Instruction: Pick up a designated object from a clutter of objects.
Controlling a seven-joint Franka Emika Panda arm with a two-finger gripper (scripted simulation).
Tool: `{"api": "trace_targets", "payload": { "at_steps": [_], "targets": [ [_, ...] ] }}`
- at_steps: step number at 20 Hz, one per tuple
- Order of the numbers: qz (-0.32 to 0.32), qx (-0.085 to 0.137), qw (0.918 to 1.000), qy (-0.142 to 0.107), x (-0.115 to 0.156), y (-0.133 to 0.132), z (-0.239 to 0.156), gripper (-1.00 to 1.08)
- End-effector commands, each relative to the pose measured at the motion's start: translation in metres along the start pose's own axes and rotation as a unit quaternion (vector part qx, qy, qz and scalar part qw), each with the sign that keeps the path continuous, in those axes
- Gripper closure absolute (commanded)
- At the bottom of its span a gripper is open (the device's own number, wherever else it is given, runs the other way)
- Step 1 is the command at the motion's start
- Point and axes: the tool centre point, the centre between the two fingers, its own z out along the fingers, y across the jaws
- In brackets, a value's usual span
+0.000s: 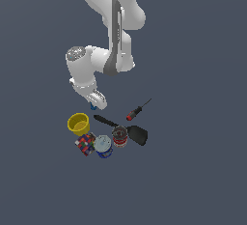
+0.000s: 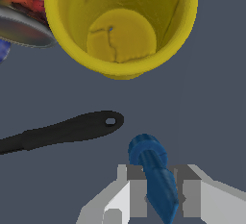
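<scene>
Although the blue piece (image 2: 154,180) is sitting between the two fingers of the tool (image 2: 157,196), the grip is looking thin: in the wrist view the piece is showing as a ribbed blue stub poking out past the fingertips, with the jaws standing narrowly apart and seeming to press on its sides, so I am judging the tool to be closed on it rather than seeing firm contact. In the exterior view the tool (image 1: 94,104) is hanging at centre left of the frame, just above the yellow cup (image 1: 78,123), and only a speck of the blue piece (image 1: 93,107) is peeking out beneath it; whether it is clear of the grey surface (image 1: 193,180) I cannot tell.

The main risk is slipping. So much of the piece is sticking out beyond the fingers that a quick lift or swing could be levering it loose, and its irregular shape is giving the flat pads little to bite on. A drop here could be sending it into the yellow cup (image 2: 120,26), whose open mouth is filling the top of the wrist frame, or onto the black spatula (image 2: 62,131), whose handle is lying at middle left, near the tool. A sideways move at low height could also be knocking that handle or the cup rim.
</scene>
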Motion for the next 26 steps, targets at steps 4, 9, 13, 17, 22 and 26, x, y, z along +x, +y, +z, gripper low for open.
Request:
{"api": "trace_targets", "payload": {
  "at_steps": [4, 9, 13, 17, 22, 26],
  "targets": [
    [0.0, -0.001, 1.0, 0.001, 0.008, -0.019, -0.04, 1.08],
    [0.001, -0.002, 1.0, 0.001, 0.018, -0.041, -0.084, 1.08],
    [0.001, -0.002, 1.0, 0.001, 0.026, -0.059, -0.12, 1.08],
    [0.001, -0.002, 1.0, 0.001, 0.034, -0.078, -0.156, 1.08],
    [0.0, -0.001, 1.0, 0.001, 0.044, -0.101, -0.202, 1.08],
    [0.0, 0.0, 1.0, 0.0, 0.052, -0.118, -0.233, 1.08]
  ]
}}
